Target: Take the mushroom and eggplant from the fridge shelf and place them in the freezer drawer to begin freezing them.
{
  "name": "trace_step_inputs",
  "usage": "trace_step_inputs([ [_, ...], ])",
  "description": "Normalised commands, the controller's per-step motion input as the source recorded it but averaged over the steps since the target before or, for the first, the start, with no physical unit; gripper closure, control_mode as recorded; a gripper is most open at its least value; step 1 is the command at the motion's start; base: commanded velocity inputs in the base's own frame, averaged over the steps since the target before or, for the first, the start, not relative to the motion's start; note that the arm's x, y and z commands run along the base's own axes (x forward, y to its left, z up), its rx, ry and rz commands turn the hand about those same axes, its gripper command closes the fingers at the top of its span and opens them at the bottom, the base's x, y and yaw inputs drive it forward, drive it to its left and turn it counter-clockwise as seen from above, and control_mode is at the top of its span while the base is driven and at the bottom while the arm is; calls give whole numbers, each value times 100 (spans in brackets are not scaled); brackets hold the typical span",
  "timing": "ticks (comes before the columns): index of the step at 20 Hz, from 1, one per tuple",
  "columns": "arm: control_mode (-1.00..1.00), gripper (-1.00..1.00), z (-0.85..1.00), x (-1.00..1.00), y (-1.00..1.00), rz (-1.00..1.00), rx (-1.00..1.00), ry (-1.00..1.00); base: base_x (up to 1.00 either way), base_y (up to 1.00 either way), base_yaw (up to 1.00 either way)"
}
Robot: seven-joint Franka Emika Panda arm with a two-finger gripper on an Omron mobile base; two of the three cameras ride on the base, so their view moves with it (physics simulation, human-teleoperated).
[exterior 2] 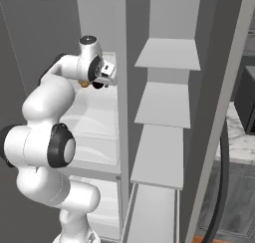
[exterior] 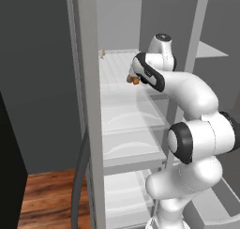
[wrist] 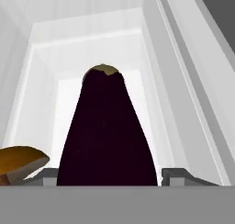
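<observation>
Gripper (wrist: 108, 179) deep in fridge, fingers (wrist: 176, 176) straddling eggplant (wrist: 108, 136); gripping or only bracketing it, cannot tell. Eggplant on shelf (wrist: 69, 39), stem toward 12 o'clock. Mushroom (wrist: 20, 163) at 9 o'clock, just beside eggplant, likely left for second trip.

One eggplant (wrist: 106, 136), one mushroom (wrist: 20, 161), perhaps three clear shelves (exterior: 133, 146)

Glossy white arm (exterior: 197, 129), dark joints
</observation>
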Motion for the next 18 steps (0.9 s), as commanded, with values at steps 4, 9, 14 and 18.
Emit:
trace_step_inputs([
  [4,-100,100,-6,0,0,0,1,0,0,0,0],
  [9,-100,100,0,-31,0,0,0,-2,0,0,0],
  [14,-100,100,28,-85,0,0,0,-13,0,0,0],
  [18,-100,100,25,-100,0,0,0,-14,0,0,0],
])
